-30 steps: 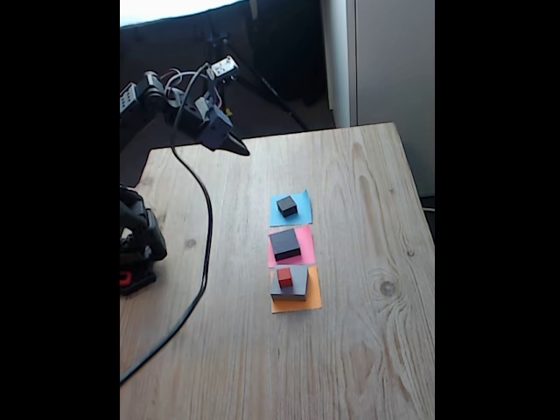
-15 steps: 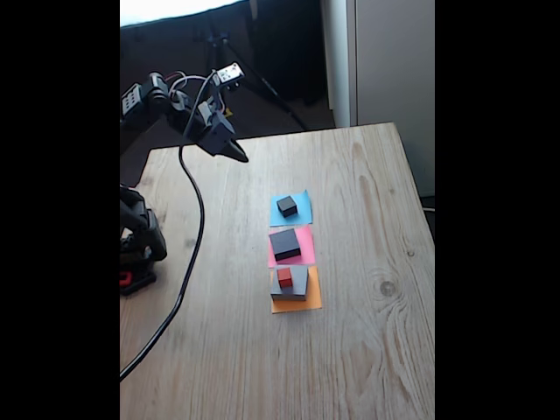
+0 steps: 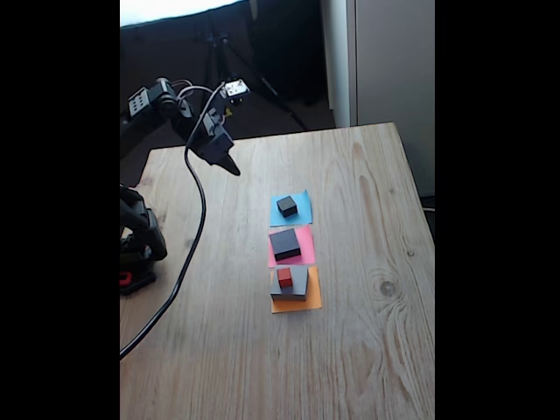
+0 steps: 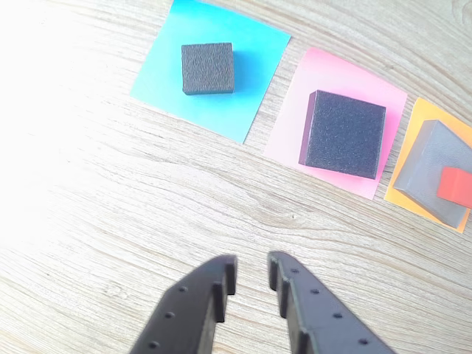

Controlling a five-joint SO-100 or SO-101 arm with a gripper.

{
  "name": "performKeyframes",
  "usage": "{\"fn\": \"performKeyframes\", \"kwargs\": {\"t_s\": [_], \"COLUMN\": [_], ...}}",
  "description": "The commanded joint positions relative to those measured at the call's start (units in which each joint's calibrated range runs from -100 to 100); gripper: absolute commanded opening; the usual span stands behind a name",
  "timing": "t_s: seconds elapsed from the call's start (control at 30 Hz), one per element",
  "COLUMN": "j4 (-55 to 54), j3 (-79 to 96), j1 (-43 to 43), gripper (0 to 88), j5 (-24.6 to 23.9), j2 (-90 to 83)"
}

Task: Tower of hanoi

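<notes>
Pincer hanging above bare wood of the counter, holding nothing; fingers parted by only a narrow gap, almost pressed together, tips entering the wrist view from the bottom edge. In the fixed view, pincer pointing down and to the right over the far left part of the counter, raised clear of the surface, arm reaching in from the left edge, black cable trailing down across the wood.

All blocks lying well apart from the pincer, none touching it. In the wrist view, blocks sitting beyond the fingertips, toward the top and right of the frame:
- Small black cube resting on the blue paper square, up and slightly left of the tips.
- Medium black block resting on the pink paper square, up and to the right of the tips.
- Large flat grey block resting on the orange paper square at the right edge, sitting turned relative to the paper, carrying the tiny red cube on top.

In the fixed view, the three papers forming a column near the counter centre, to the right of and nearer than the pincer: small black cube farthest, medium black block in the middle, large flat grey block nearest, tiny red cube sitting on its left part.
</notes>
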Motion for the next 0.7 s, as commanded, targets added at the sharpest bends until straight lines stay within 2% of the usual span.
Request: {"fn": "performKeyframes", "kwargs": {"t_s": [0.0, 0.33, 0.47, 0.67], "j4": [-5.03, -17.49, -23.00, -30.93], "j3": [3.73, 17.55, 23.64, 31.91], "j1": [-1.12, -1.87, -0.87, 0.47], "gripper": [3.3, 6.1, 16.6, 22.1], "j5": [1.04, 0.21, 1.04, 1.04], "j2": [-1.25, -8.36, -10.79, -13.28]}}
